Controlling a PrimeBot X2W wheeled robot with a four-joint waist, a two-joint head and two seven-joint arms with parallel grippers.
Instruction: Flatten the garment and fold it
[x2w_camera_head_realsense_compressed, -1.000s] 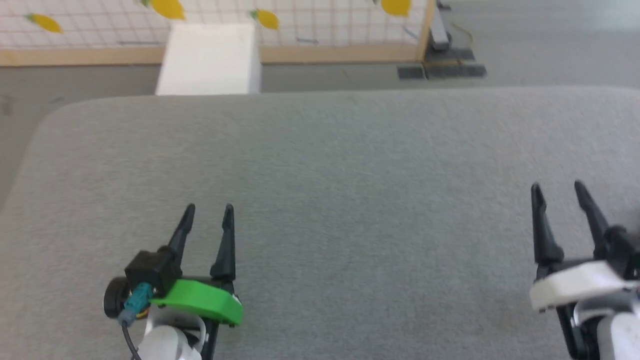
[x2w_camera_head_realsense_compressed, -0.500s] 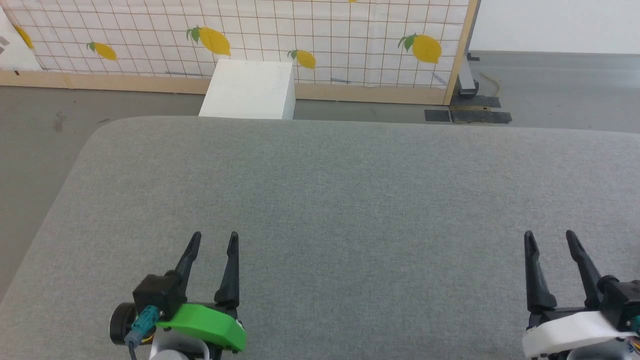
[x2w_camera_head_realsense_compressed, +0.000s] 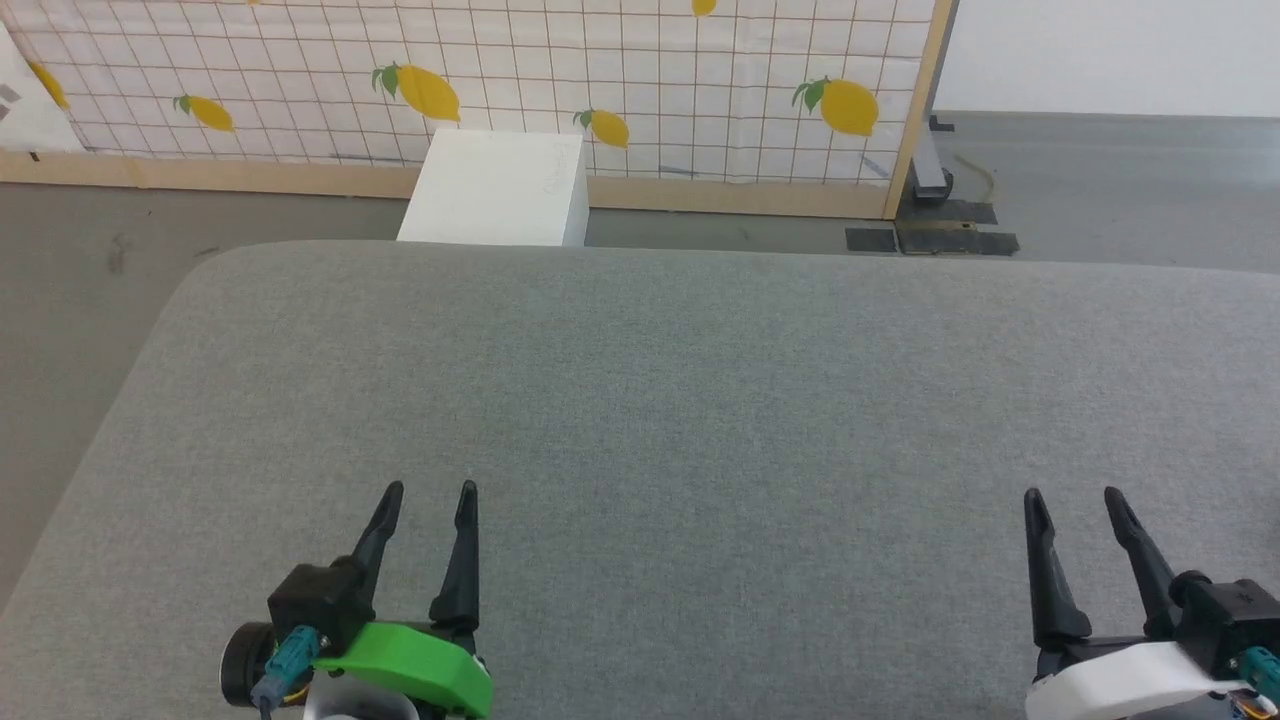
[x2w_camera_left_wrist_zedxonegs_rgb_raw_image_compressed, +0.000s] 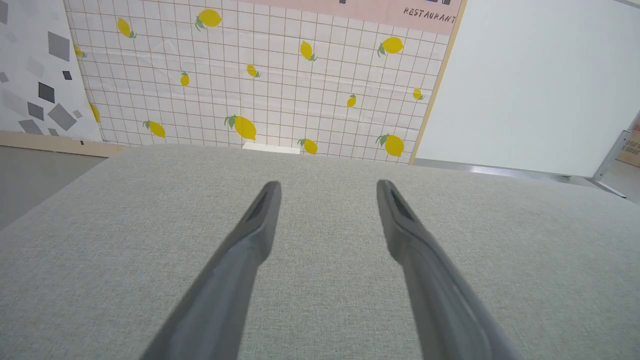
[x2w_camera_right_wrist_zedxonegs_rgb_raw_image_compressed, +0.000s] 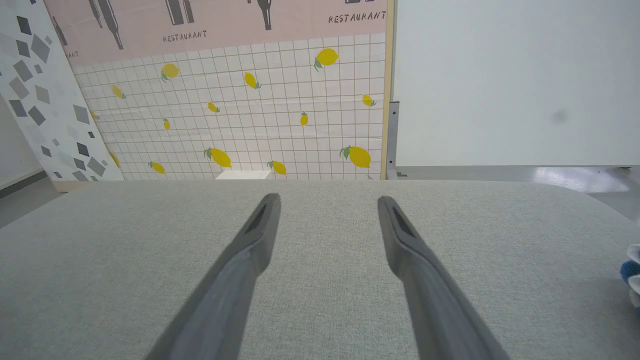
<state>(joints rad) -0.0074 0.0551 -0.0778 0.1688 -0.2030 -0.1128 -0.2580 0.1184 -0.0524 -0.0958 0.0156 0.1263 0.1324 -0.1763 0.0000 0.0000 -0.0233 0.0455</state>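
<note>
Garment (x2w_camera_right_wrist_zedxonegs_rgb_raw_image_compressed: 628, 270), a blue-and-white sliver, lies on woven grey table (x2w_camera_head_realsense_compressed: 640, 400); left gripper (x2w_camera_head_realsense_compressed: 428, 492) and right gripper (x2w_camera_head_realsense_compressed: 1072, 497) spread.

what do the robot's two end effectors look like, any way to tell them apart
Both have two long, tapering dark fingers. The left end effector has a bright green bracket with a teal cable plug; the right end effector has a white bracket.

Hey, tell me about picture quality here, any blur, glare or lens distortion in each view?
Head view: sharp, evenly lit, no hard shadows on the grey table. Left wrist view: the fingers of the left gripper soften toward the lens; lemon-print panel edges splay, wide-angle. Right wrist view: pale glare on the floor.
</note>
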